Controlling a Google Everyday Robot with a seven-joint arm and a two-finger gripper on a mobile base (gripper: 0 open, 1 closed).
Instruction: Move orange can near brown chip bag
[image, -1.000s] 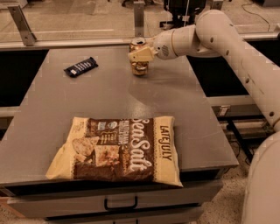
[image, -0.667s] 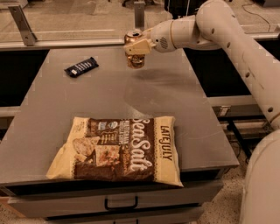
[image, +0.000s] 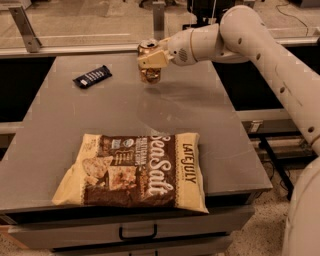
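orange can (image: 150, 75) is now off the table (image: 55, 135), a bit left of a second ago, clamped in the gripper (image: 151, 60) over the far side, well apart from brown chip bag (image: 135, 170), so carry begun, most travel remains.

Cream-white gripper (image: 150, 62) around the orange can (image: 150, 76), above grey table (image: 215, 125); brown chip bag (image: 137, 170) cream-edged, white-lettered.

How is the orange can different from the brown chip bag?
The orange can is small, the brown chip bag much bigger. The can is upright, held by the gripper at the far end of the table; the bag lies flat near the front edge. Both look brownish.
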